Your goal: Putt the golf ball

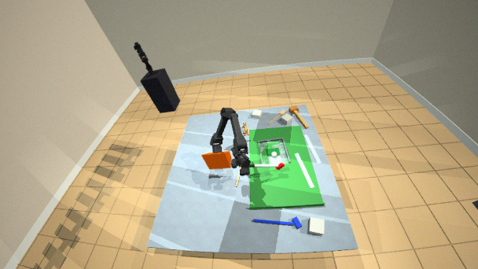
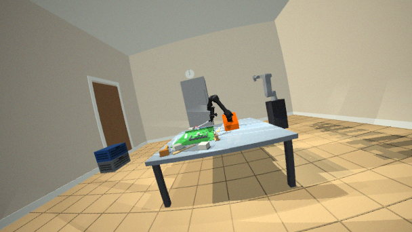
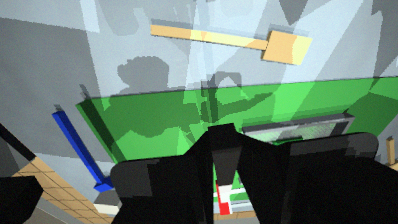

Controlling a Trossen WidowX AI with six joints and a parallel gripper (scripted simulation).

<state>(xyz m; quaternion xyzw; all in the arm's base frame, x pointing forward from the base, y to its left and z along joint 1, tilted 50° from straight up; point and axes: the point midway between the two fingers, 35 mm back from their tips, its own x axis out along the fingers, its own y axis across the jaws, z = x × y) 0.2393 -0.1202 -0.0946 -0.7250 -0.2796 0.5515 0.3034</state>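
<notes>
The gripper (image 1: 247,165) is clamped on the white shaft of the red putter (image 1: 271,166), which reaches out sideways over the green mat (image 1: 287,193) with its red head (image 1: 280,166) at the far end. The golf ball (image 1: 273,153) sits just beyond that head, inside the grey-framed raised section (image 1: 288,151), apparently on a small patch of green; whether it lies on the ramp or already on the raised green cannot be told from the top view.

To putt well from here, I judge the arm should keep the head low, close to the mat without scraping it, line the face squarely behind the ball, and push through with 1 smooth, moderate stroke along the ramp's line. Too hard and the ball likely runs past the green or hops the frame; too soft and it probably rolls back. With so long a lever held at 1 end, the shaft could twist in the grip on contact, so a steady wrist matters.

The fingers stand narrow, pinched on the thin shaft and not fully together. In the wrist view the black fingers fill the lower frame, with the shaft and a bit of red showing between them. The blue putter (image 1: 277,222) and the wooden mallet (image 1: 298,115) lie apart on the table (image 1: 196,212), untouched
</notes>
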